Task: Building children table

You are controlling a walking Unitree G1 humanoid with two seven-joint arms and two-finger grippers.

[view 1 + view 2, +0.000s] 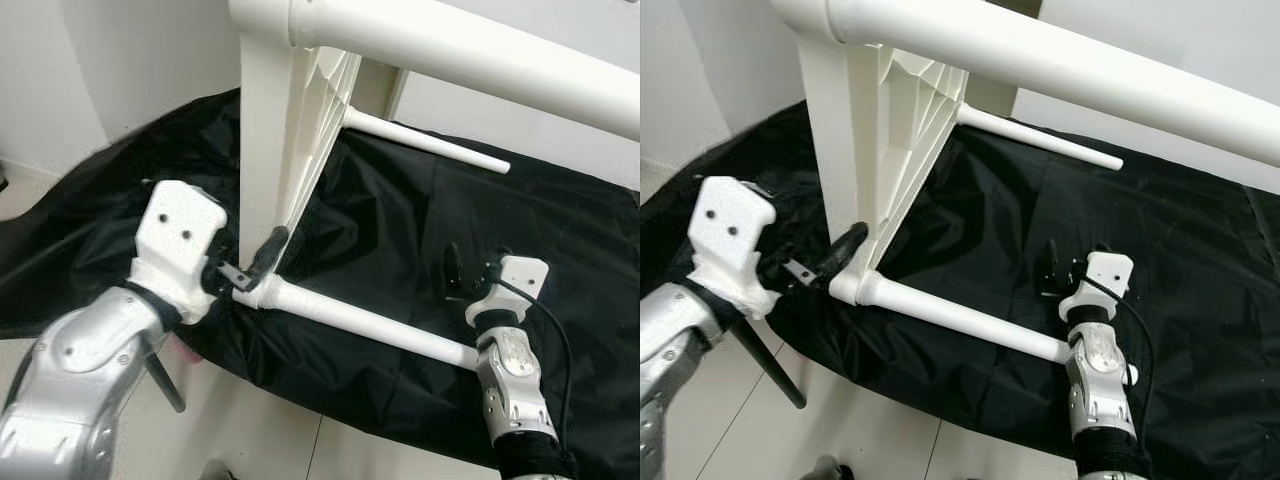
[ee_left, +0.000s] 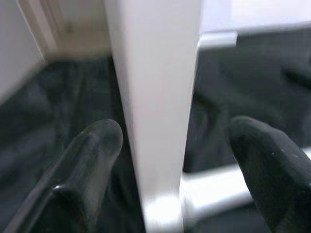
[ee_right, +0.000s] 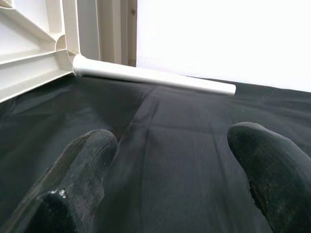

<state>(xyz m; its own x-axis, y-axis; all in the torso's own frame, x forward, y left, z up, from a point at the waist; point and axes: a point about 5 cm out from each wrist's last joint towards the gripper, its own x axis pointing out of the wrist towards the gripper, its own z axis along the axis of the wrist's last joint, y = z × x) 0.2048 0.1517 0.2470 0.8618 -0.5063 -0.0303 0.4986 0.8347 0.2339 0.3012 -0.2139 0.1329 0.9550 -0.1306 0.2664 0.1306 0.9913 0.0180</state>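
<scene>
Left gripper (image 1: 258, 262) near, fingers spread astride tabletop (image 1: 290, 130) edge, above near leg (image 1: 350, 322) joint. Right gripper (image 3: 170, 179) open over black sheet (image 1: 400, 230). Table tipped on side. Rigid, light, slick plastic; best gripped at ribbed corner.

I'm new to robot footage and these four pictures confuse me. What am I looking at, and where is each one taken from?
A humanoid robot is assembling a white children's table, which lies on its side on a black sheet. The two wide pictures come from its head cameras, looking down at its silver arms. The other two come from wrist cameras looking along each end effector's black fingers. The left end effector straddles the tabletop's edge beside an attached leg, fingers apart. The right end effector hovers open over the sheet, holding nothing. Another leg sticks out farther back.
</scene>
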